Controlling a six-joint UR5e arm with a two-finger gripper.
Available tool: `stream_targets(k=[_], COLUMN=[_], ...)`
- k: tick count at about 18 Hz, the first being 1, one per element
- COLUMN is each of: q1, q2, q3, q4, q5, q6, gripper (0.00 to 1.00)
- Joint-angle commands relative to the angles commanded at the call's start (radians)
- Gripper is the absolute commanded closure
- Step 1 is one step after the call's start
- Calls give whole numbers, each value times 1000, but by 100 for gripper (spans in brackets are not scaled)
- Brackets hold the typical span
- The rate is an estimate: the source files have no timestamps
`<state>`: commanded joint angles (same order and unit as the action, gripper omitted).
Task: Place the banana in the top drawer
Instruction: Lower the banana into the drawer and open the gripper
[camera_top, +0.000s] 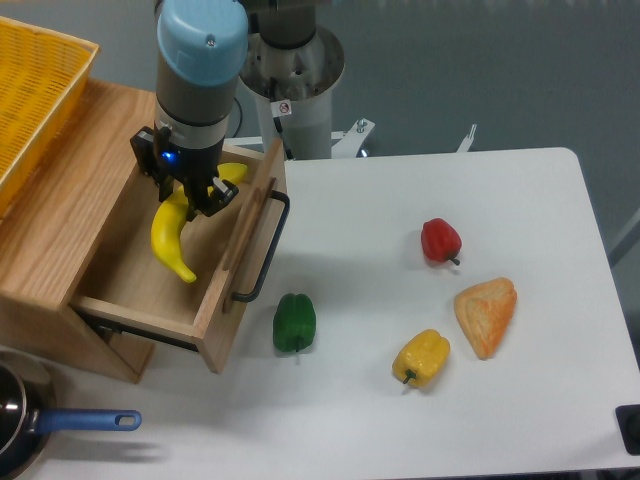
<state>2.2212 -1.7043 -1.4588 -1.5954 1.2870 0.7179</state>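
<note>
Well, the arm hangs at a slight tilt over the top drawer (215, 300), which stands pulled out from the light-wood cabinet (60, 230) at about nine o'clock on the white surface (450, 420); the gripper (192, 197) sits low between the drawer's walls, and its fingers pinch the banana (172, 240) around its middle, so the long yellow curve droops toward six o'clock with its tip close to the drawer floor, though I cannot tell whether it touches. Holding it around the middle looks sensible to me; the fruit goes in lengthwise and stays inside the front panel with its dark bar handle (262, 250). I'd judge the job nearly done, with only the release left; the fingers would need to part without nudging the drawer's side. The rest lies well apart: a green pepper (294, 322) just beside the drawer front at six o'clock, a red pepper (441, 241) toward three, a yellow pepper (421, 357) and a piece of bread (487, 315) at four; a yellow mesh basket (35, 90) rests atop the cabinet, and a pan with a blue handle (85, 421) peeks in at seven.
</note>
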Motion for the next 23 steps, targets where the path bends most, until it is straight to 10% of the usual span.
stream_targets(k=[23], q1=[-14], q2=[-3], q3=[-15], q4=[6], q5=[-2], q6=[11], gripper=[47])
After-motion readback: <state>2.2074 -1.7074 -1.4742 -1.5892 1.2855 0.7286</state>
